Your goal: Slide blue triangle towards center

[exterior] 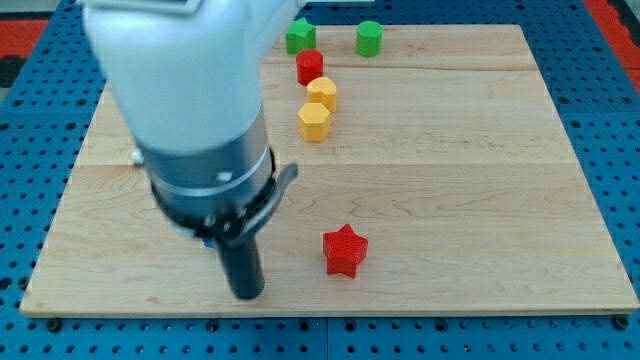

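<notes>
My tip (246, 293) rests on the wooden board (450, 170) near the view's bottom edge, left of centre. The blue triangle is mostly hidden behind the arm. Only a small sliver of blue (206, 240) shows at the arm's lower edge, just up and left of the rod. Its shape cannot be made out. A red star (345, 250) lies to the right of my tip, apart from it.
At the view's top sit a green star-like block (300, 36) and a green cylinder (369, 38). Below them a red block (310, 67) and two yellow blocks (322, 93) (314, 121) form a short column. The arm's body (185, 110) hides the board's left part.
</notes>
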Robot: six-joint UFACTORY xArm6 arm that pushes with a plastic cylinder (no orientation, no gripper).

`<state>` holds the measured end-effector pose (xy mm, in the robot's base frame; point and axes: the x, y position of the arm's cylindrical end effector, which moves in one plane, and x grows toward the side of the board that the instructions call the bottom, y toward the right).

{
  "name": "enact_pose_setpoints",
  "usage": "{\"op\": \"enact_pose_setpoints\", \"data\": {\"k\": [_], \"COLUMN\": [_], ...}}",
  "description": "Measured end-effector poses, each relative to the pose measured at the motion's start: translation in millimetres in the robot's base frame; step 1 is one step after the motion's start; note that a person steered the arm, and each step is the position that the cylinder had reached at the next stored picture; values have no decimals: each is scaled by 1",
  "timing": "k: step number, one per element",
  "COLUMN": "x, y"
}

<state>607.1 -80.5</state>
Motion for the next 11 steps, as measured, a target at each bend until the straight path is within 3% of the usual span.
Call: {"op": "enact_pose_setpoints", "data": {"k": [1, 2, 3, 4, 5, 6, 7, 8, 9, 10, 11], "x": [-55, -112, -145, -99, -61, -73, -120, -130, -133, -123, -88], "y": [-25, 47, 75, 57, -38, -65, 21, 91, 92, 109, 184]}}
